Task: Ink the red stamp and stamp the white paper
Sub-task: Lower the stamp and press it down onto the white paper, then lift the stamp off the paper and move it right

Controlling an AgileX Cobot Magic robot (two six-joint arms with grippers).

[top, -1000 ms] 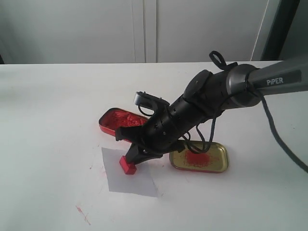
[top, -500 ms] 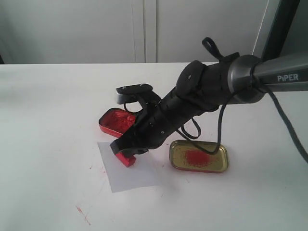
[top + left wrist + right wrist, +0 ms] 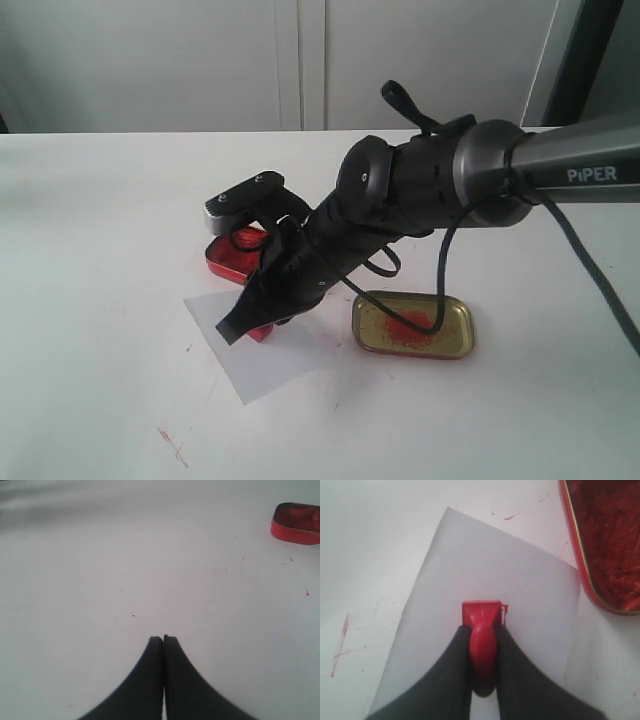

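Note:
My right gripper [image 3: 482, 628] is shut on the stubby handle of the red stamp [image 3: 481, 614]. The stamp's square base faces the white paper [image 3: 485, 575]; I cannot tell whether it touches. From the exterior, the right arm reaches across to the left and its gripper [image 3: 246, 322] hides most of the red stamp [image 3: 264, 331] over the white paper [image 3: 262, 362]. My left gripper [image 3: 163, 639] is shut on nothing above bare tabletop and is out of the exterior view.
The red tin of paste [image 3: 232, 257] lies just behind the paper, also seen as the red tin [image 3: 607, 545] and the red tin [image 3: 298, 522]. The gold lid [image 3: 455, 337] with a red smear lies to the right. Red ink marks [image 3: 172, 446] streak the table.
The right arm has swung left and turned, keeping the stamp near the paper's middle. The paper has rotated and slid left with it.

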